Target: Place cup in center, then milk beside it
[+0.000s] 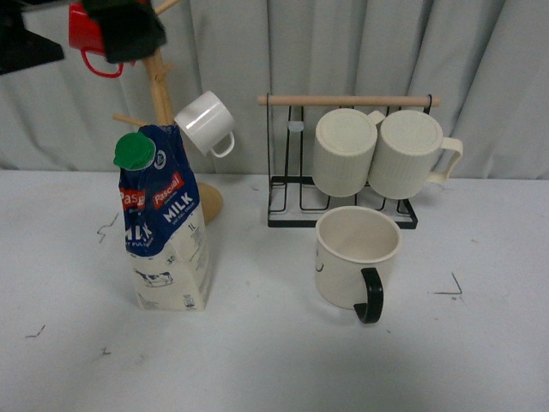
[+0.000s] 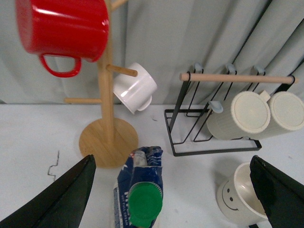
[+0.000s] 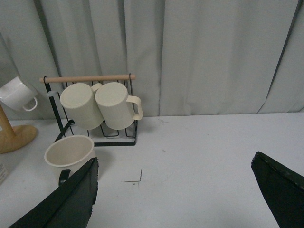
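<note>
One cream cup (image 1: 345, 270) shows a black handle.

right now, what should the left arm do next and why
Probably lower the open left gripper onto the tall blue-and-white milk carton with green cap: it sits under the spread jaws, and the cream smiley mug with black handle already stands upright mid-table.

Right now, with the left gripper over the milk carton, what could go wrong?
The tall milk carton could tip if the open left gripper closes off-centre near its green cap. The wooden mug tree stands just behind it, so a lift might knock the hanging small white cup or red mug.
</note>
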`<state>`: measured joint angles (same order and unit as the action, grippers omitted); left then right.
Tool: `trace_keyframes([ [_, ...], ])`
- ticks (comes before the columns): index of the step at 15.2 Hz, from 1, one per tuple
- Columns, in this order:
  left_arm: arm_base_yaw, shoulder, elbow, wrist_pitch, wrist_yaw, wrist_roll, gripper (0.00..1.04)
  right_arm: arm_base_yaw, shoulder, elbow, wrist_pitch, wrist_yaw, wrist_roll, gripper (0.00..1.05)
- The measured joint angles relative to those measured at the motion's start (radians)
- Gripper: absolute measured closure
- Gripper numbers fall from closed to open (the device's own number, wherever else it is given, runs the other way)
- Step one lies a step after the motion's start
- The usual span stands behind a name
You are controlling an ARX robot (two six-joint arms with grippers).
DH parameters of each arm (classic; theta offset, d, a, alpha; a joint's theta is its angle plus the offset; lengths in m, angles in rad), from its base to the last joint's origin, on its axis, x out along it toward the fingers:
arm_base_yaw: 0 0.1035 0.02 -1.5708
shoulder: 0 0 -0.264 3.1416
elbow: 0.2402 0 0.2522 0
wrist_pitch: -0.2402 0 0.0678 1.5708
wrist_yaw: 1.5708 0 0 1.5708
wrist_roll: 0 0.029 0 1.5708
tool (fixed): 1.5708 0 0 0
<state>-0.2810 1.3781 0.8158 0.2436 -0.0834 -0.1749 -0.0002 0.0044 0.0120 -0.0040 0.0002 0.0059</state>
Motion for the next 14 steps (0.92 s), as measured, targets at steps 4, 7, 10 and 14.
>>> trace_keyframes([
  [4,-0.003,0.206,0.062,0.006,-0.032,0.005,0.07,0.000,0.000,0.000,0.000,0.000,0.000,0.06],
  [7,0.005,0.244,0.065,0.010,-0.048,0.016,0.07,0.000,0.000,0.000,0.000,0.000,0.000,0.06],
  [10,0.008,0.336,0.036,0.058,-0.072,0.017,0.07,0.000,0.000,0.000,0.000,0.000,0.000,0.06],
  [14,0.020,0.353,-0.008,0.085,-0.093,0.006,0.16,0.000,0.000,0.000,0.000,0.000,0.000,0.06],
])
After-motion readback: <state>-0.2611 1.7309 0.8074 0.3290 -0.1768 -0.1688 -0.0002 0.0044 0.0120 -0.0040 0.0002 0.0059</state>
